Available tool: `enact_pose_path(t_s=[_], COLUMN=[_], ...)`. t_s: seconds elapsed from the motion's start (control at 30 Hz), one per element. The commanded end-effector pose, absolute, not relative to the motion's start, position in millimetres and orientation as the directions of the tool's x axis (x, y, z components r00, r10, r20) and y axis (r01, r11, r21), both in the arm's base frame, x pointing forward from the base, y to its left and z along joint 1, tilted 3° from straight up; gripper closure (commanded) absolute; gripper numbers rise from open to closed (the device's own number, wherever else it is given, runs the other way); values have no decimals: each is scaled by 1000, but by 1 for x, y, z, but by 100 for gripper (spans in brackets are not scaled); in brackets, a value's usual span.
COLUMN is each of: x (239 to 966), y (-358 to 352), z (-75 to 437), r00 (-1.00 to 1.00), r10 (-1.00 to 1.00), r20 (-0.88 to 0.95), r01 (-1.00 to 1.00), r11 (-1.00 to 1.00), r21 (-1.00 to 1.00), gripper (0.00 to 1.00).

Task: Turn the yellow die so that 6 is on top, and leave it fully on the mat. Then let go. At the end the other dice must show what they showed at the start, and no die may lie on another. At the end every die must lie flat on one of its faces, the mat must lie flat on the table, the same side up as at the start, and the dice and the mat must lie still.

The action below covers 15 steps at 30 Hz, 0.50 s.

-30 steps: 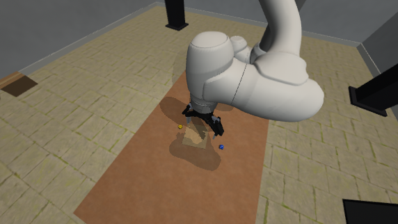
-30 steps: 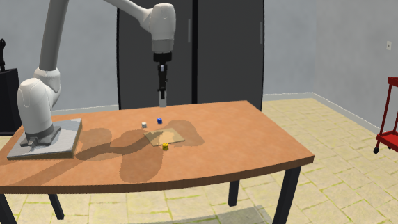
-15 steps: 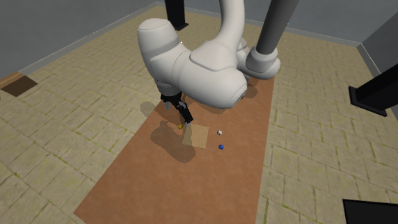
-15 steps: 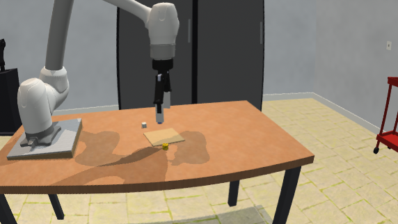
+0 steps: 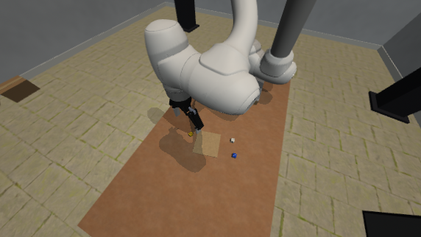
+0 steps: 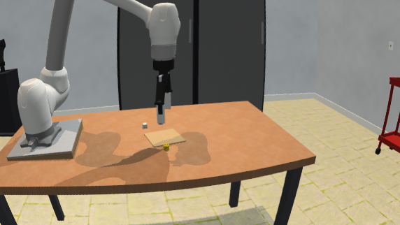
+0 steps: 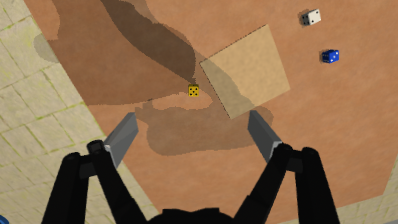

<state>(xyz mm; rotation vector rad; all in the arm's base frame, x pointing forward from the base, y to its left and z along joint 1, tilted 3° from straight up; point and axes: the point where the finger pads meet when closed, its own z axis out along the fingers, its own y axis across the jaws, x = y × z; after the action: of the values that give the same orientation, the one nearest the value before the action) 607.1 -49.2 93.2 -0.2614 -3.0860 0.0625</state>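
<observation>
Yellow die (image 5: 190, 134) (image 6: 166, 147) (image 7: 193, 90) lies on counter (image 5: 221, 191) (image 6: 238, 140) (image 7: 340, 145), just off mat (image 5: 210, 144) (image 6: 164, 137) (image 7: 250, 72). Hand (image 5: 188, 121) (image 6: 164, 115) (image 7: 192, 121) above, fingers wide apart, nothing held. Wrist view: die ahead of the finger gap, near its midline; likely needs a shift that way, then descent.

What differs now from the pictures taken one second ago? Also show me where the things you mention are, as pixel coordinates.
The arm (image 5: 221, 73) (image 6: 164, 28) has swung its open gripper (image 5: 188, 121) (image 6: 164, 115) (image 7: 192, 121) from over the mat (image 5: 211, 143) (image 6: 162, 137) (image 7: 250, 72) towards the yellow die (image 5: 190, 134) (image 6: 166, 147) (image 7: 193, 90), turning it too. Nothing was grasped or released. The yellow die, blue die (image 5: 234, 155) (image 7: 330, 56) and mat stayed put.
</observation>
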Motion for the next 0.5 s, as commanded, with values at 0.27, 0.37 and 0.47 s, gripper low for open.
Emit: enact_pose_path(t_s=[0.27, 0.37, 0.47], x=[607, 607, 607], y=[-49, -49, -49], z=[84, 81, 79], r00=[-979, -943, -906], r10=[-199, -329, -420], r20=[53, 56, 58], r01=[-200, -330, -422], r11=[979, 944, 907], r21=[-26, -19, -13], gripper=[0, 0, 0])
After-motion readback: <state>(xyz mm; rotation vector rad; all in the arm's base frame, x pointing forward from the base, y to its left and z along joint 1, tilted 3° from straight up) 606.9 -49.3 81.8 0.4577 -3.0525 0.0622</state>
